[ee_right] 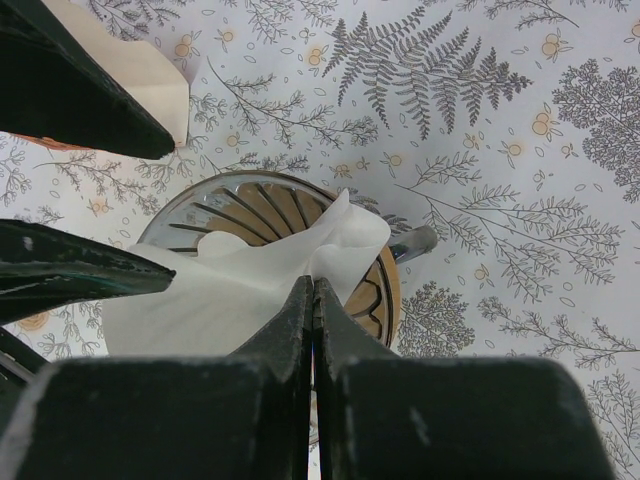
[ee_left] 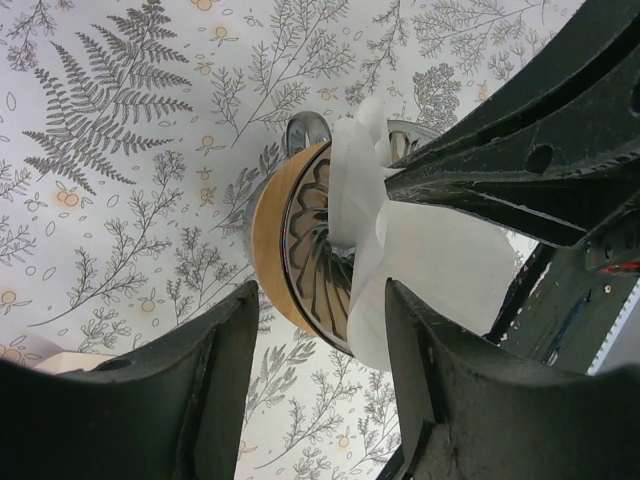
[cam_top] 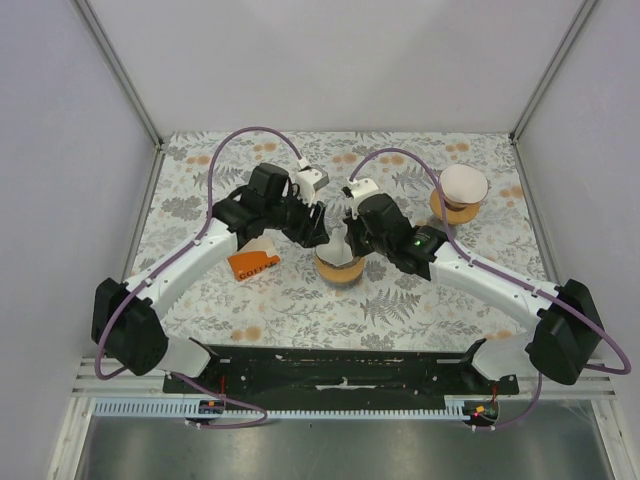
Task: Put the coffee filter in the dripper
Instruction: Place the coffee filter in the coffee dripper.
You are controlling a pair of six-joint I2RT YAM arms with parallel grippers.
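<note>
The right fingers (ee_right: 296, 322) are pressed together on the edge of the white filter (ee_right: 240, 285), holding it half draped over the dripper (ee_right: 386, 288) at mid-desk (cam_top: 420, 310), not yet seated. The left fingers (ee_left: 225, 360) hover spread beside it, gripping nothing, probably ready to press the paper in.

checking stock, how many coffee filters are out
1 sure: the coffee filter pinched by the right end effector over the dripper. The white-topped thing far right may hold another.

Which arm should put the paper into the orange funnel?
Right, probably: the right end effector is pinched shut on the coffee filter, which hangs over the dripper. The left end effector is open.
</note>
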